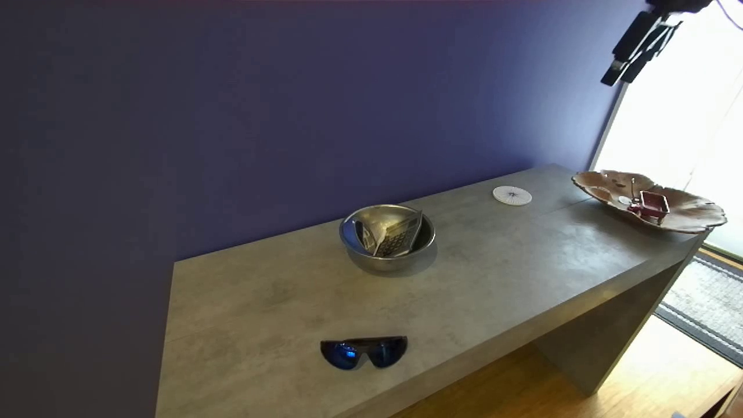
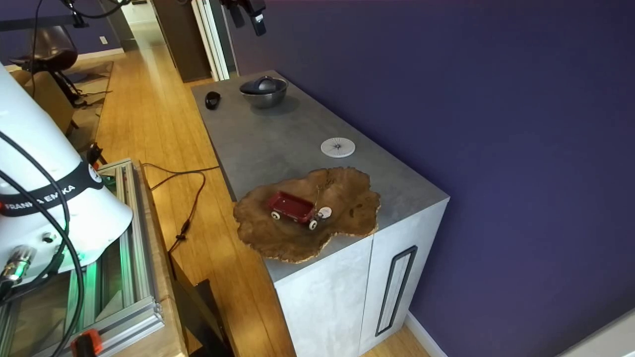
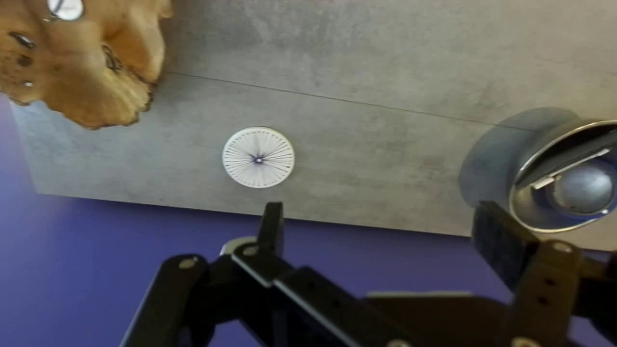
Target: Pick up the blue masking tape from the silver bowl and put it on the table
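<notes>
Bowl: shiny metal, smooth. Worktop: stone-look, mostly matt, faint sheen. Tray: wood, rough edge. Sunglasses: mirror-glossy. Wagon: smooth, glossy. Floor: wood, glossy. Claw: matt.

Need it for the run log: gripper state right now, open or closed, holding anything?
Gripper: open, jaws wide apart in the wrist view, holding nothing.
</notes>
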Controlling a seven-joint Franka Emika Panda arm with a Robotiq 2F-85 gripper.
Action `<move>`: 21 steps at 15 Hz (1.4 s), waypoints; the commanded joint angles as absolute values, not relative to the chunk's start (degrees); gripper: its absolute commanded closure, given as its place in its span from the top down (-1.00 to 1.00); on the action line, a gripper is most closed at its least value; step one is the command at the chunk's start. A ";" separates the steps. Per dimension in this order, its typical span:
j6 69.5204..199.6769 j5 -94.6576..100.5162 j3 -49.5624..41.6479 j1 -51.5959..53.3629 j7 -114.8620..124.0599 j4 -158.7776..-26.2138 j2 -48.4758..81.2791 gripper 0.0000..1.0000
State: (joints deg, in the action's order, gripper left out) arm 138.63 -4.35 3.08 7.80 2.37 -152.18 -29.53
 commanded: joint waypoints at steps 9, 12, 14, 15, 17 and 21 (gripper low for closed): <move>143.16 -10.60 7.58 10.58 10.93 -145.08 -16.03 1.00; 147.12 -9.45 11.64 10.28 23.62 -137.08 -4.86 1.00; 146.87 -4.54 14.41 10.39 31.71 -132.84 -0.05 1.00; 146.16 -1.20 15.44 10.89 35.62 -130.37 2.60 1.00; 143.20 2.68 15.81 13.44 39.67 -124.04 9.12 1.00; 140.56 1.47 14.28 16.95 36.70 -122.12 11.70 1.00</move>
State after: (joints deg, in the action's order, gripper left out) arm 140.57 2.05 15.79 15.53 37.14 -122.05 11.92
